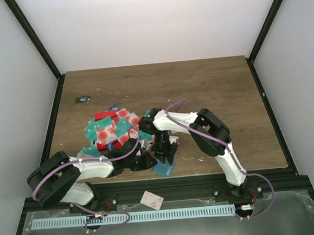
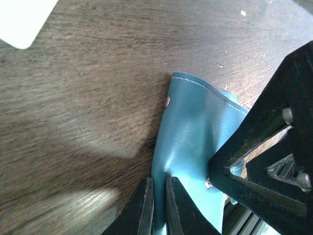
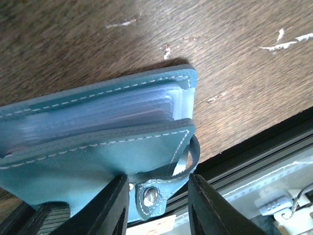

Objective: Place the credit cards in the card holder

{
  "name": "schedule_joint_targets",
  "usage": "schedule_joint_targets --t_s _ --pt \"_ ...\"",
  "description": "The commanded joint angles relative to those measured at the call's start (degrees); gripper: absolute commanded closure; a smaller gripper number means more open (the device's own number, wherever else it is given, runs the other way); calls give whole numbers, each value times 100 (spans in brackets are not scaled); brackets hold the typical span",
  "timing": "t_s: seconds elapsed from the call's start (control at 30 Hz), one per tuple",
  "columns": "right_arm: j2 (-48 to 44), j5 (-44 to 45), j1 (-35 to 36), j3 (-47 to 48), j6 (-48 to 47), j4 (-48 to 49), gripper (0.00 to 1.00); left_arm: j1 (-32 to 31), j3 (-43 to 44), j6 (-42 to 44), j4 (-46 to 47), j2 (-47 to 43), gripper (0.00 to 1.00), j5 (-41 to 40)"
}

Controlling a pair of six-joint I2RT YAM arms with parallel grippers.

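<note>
The teal-blue card holder (image 1: 163, 167) lies near the table's front edge, partly open, with clear inner pockets showing in the right wrist view (image 3: 98, 142). My left gripper (image 1: 148, 161) is shut on the holder's edge (image 2: 195, 132); the two fingers (image 2: 159, 208) pinch the leather between them. My right gripper (image 1: 162, 151) is open over the holder, its jaws (image 3: 159, 205) standing either side of the snap tab (image 3: 152, 196) without closing on it. The credit cards (image 1: 111, 129), red, teal and white with red blotches, lie in a heap behind and left of both grippers.
One white card with red blotches (image 1: 151, 200) lies off the table on the front rail. A small dark object (image 1: 82, 99) sits at the far left. A white card corner (image 2: 24, 19) shows in the left wrist view. The black front rail (image 3: 254, 152) runs just beside the holder.
</note>
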Motion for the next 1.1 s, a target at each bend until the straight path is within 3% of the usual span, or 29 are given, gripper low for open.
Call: schedule_joint_targets --t_s 0.0,0.23,0.4,0.67,0.8,1.07 --pt "193 787 219 -178 44 1634 63 -136 -1 152 -1166 -73 96 -403" --pt "-405 697 134 -153 -61 2033 65 -121 235 318 -1497 -212 96 -475" --pt "-1142 612 -25 -652 -447 2690 63 -122 292 405 -1633 -352 96 -467" --pt "-2877 772 -320 -2462 -1051 3571 63 -126 587 568 -2059 -471 94 -436" --pt "-3796 734 -351 -3689 -1713 4193 70 -129 881 742 -2421 -630 89 -427" --pt "-4829 -610 -355 -5558 -2271 5990 72 -130 1718 1201 -3361 -704 68 -425"
